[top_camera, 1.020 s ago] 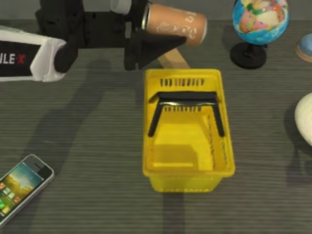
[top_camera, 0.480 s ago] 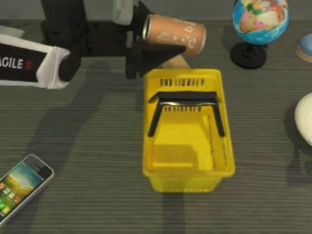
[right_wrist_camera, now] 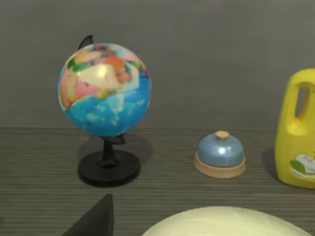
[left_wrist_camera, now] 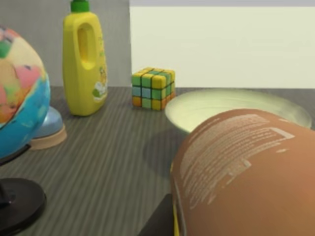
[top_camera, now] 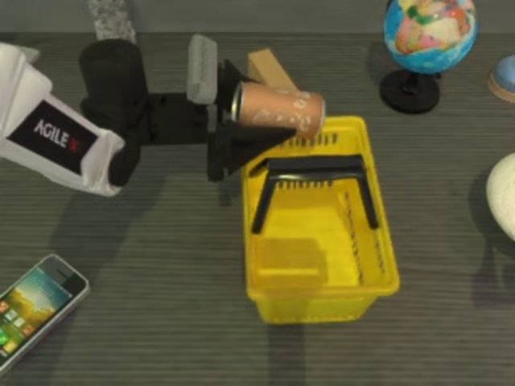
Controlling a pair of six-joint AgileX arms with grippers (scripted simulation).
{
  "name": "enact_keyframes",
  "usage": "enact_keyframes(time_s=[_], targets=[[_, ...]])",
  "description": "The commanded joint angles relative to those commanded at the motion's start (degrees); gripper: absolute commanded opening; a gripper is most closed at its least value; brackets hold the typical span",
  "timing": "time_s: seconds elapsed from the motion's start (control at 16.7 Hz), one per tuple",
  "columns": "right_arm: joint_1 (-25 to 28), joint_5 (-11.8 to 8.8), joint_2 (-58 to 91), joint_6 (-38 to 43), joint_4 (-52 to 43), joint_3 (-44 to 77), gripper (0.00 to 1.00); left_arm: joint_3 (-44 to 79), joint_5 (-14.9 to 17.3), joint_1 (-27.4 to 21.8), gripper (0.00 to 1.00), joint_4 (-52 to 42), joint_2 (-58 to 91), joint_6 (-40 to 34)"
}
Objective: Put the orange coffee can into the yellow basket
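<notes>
The orange coffee can [top_camera: 278, 110] lies sideways in the air with my left gripper [top_camera: 256, 114] shut on it. It hangs over the far left corner of the yellow basket [top_camera: 386, 251], just above the rim. In the left wrist view the can [left_wrist_camera: 246, 172] fills the near corner, its pale print showing. The basket's black handle [top_camera: 314, 167] is raised across its far half, and its inside holds nothing. My right arm is out of the top view. Only a dark sliver of my right gripper [right_wrist_camera: 100, 217] shows in the right wrist view.
A tan wooden block [top_camera: 269, 69] lies just behind the can. A grey speckled cylinder [top_camera: 111, 16] stands at the back left. A globe [top_camera: 427, 36], a bell [top_camera: 504, 77] and a pale bowl [top_camera: 504, 197] are on the right. A phone [top_camera: 36, 305] lies front left.
My left arm has swung toward the front with the can, bringing it from behind the basket to over its far left corner. The basket has shifted slightly right and forward.
</notes>
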Motion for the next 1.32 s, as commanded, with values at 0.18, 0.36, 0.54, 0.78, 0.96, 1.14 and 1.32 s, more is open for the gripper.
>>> enact_keyframes(time_s=[0.18,0.36,0.54,0.78,0.96,1.14,1.32], targets=[[0.00,0.00,0.00,0.00,0.00,0.00,1.00,0.00,0.00,0.00,0.00,0.00,0.00,0.00],[0.00,0.00,0.00,0.00,0.00,0.00,1.00,0.00,0.00,0.00,0.23,0.00,0.00,0.00],[0.00,0.00,0.00,0.00,0.00,0.00,1.00,0.00,0.00,0.00,0.45,0.00,0.00,0.00],[0.00,0.00,0.00,0.00,0.00,0.00,1.00,0.00,0.00,0.00,0.75,0.00,0.00,0.00],[0.00,0.00,0.00,0.00,0.00,0.00,1.00,0.00,0.00,0.00,0.98,0.00,0.00,0.00],[0.00,0.00,0.00,0.00,0.00,0.00,1.00,0.00,0.00,0.00,1.00,0.00,0.00,0.00],[0.00,0.00,0.00,0.00,0.00,0.00,1.00,0.00,0.00,0.00,1.00,0.00,0.00,0.00]])
